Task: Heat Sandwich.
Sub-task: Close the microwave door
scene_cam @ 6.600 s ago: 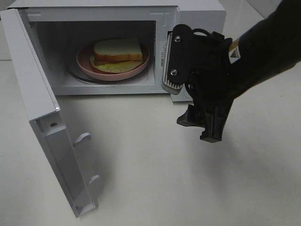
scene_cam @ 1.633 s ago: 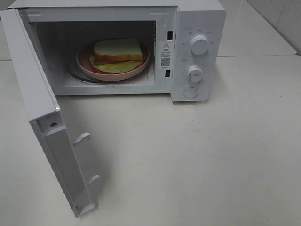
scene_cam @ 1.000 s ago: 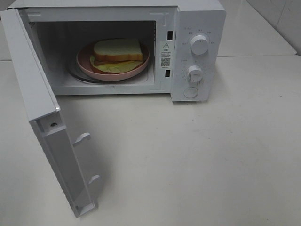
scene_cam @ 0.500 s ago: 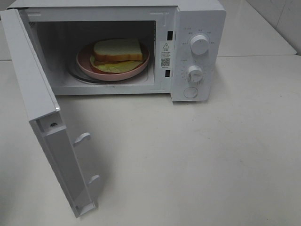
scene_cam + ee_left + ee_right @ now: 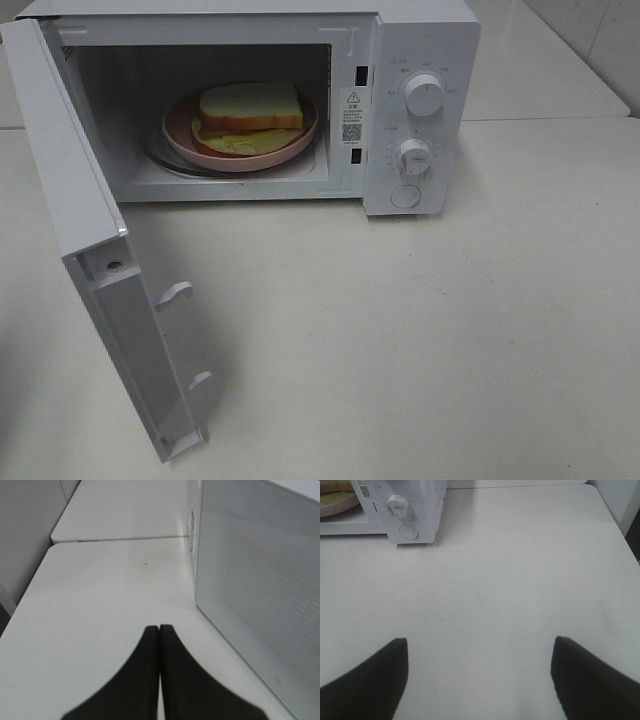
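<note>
The sandwich (image 5: 250,108) is seen on a pink plate (image 5: 180,140) inside the open-doored microwave (image 5: 420,40) | left gripper (image 5: 159,630) is pressed closed, empty; right gripper (image 5: 479,640) is spread wide over the worktop (image 5: 520,555)

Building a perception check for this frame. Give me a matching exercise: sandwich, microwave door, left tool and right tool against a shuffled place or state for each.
Things:
1. sandwich
2. microwave door
3. left tool
4. right tool

Place or state:
A. shut, holding nothing
B. standing open
C. open, above the bare table
D. on the pink plate inside the microwave

Pairs: 1-D, 2-B, 3-A, 4-C
</note>
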`<control>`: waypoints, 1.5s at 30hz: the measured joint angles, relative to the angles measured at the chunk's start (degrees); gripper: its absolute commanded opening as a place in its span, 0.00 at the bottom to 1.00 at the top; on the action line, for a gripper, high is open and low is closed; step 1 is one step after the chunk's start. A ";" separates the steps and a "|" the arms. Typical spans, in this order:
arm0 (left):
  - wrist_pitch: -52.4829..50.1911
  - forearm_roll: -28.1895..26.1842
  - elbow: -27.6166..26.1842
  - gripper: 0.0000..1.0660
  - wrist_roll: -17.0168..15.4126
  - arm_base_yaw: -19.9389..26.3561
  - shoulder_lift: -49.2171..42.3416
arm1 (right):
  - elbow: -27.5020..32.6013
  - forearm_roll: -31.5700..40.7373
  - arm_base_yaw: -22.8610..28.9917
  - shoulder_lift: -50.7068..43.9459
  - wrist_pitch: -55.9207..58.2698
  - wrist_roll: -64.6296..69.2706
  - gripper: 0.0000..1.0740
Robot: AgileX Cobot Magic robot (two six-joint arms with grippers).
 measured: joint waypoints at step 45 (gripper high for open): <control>-50.25 22.52 0.86 0.00 -13.29 -9.97 42.11 | 0.00 0.00 0.00 0.00 0.00 0.00 0.71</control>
